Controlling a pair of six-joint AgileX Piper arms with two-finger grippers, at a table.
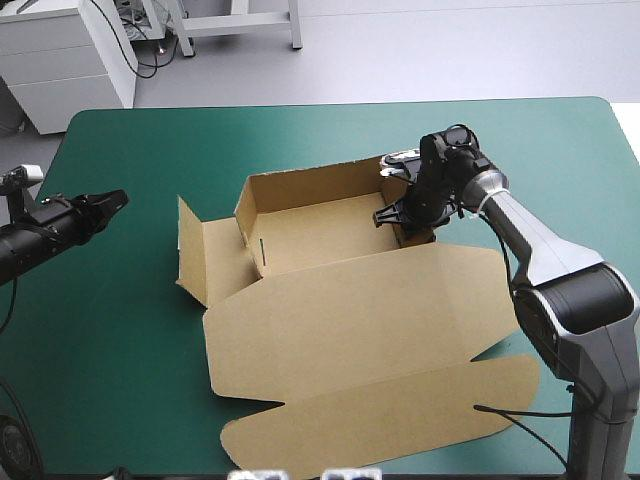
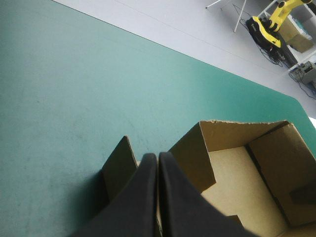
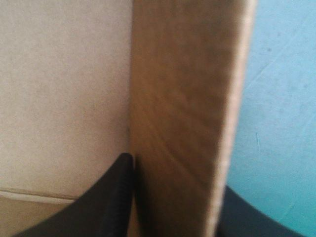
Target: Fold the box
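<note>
Left: your left gripper (image 1: 116, 200) is over bare teal-green cover (image 1: 110, 330) near the table's left edge, apart from the box. Its tip points toward the box. In its wrist view the black fingers (image 2: 143, 197) are pressed together into one point with nothing between them, and the tray's left end lies just ahead. Centre: the box (image 1: 350, 300) sits mid-table as an open tray with its far and side walls raised. A side flap (image 1: 190, 250) stands out from its left end. The lid (image 1: 370, 320) lies flat toward the near edge, with its front flap (image 1: 400, 410) spread flat beyond. Right: your right gripper (image 1: 408, 215) reaches down at the tray's right end. In its wrist view the right wall (image 3: 182, 98) stands upright between the two fingers. One finger is on the inner side and the other on the outer side over the cover, and the gripper is closing on the board.
</note>
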